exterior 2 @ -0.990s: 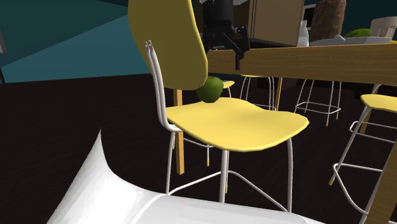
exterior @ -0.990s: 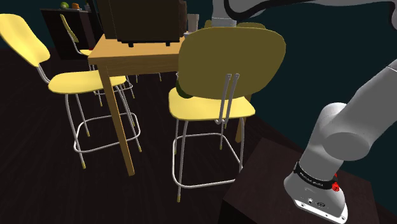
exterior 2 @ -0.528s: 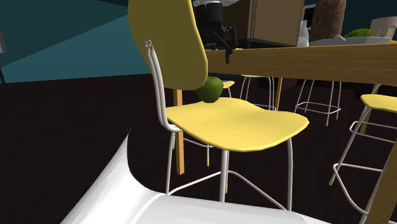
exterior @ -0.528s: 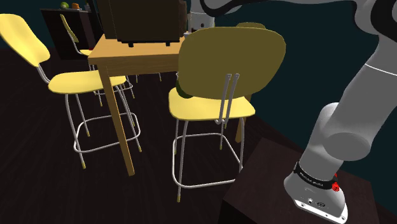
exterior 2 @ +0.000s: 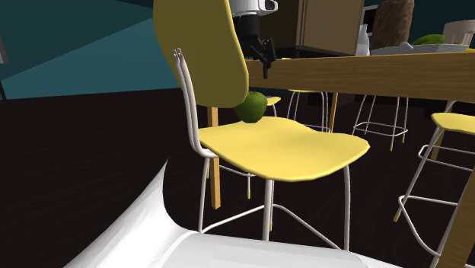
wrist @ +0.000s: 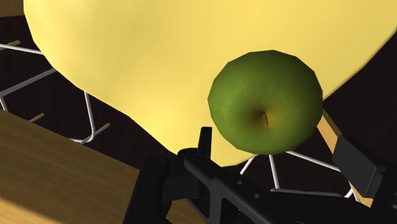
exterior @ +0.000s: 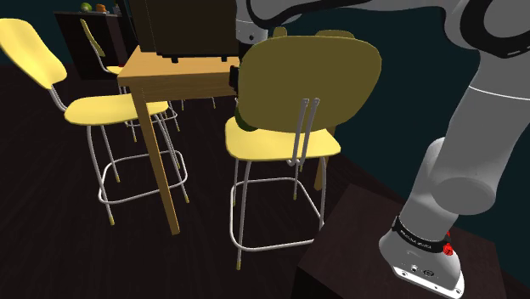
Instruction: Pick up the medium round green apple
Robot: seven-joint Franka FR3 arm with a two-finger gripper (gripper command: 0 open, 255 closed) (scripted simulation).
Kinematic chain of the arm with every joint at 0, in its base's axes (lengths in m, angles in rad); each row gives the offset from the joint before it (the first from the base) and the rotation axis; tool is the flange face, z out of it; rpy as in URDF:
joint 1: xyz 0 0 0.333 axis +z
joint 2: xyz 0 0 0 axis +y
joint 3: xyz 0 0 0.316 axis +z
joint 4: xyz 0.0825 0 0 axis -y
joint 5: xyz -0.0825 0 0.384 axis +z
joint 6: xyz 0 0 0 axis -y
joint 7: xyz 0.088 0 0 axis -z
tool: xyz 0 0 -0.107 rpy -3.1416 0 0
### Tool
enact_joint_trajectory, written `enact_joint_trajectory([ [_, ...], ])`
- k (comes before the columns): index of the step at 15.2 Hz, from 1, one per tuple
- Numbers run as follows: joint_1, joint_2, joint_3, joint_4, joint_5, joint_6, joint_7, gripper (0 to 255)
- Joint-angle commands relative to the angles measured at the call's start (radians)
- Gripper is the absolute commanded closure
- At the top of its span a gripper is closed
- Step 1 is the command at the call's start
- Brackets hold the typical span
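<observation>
One apple (exterior 2: 252, 107) | partly behind chair back (exterior 2: 199, 53) | claw (exterior 2: 264, 61) spread

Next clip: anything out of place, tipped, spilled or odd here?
One oddity: the green apple lies on the yellow chair seat, close to the backrest, not on the table. It looks whole, and nothing is tipped or spilled. The tool hangs open above it.

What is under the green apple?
The apple sits on a chair's yellow seat, close to the backrest. The contact spot itself is covered by the apple.
</observation>
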Motion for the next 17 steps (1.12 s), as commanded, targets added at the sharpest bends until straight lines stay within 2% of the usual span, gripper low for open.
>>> enact_joint_trajectory([
  [1,0.0,-0.001,0.0,-0.029,-0.001,0.028,0.004,0],
  [5,0.0,-0.001,0.0,-0.051,-0.002,0.05,0.006,0],
  [6,0.001,0.0,0.001,-0.049,-0.002,0.049,0.007,255],
  [15,0.0,-0.001,0.0,-0.05,-0.002,0.05,0.006,255],
  [17,0.001,-0.001,0.0,-0.023,-0.001,0.023,0.004,255],
])
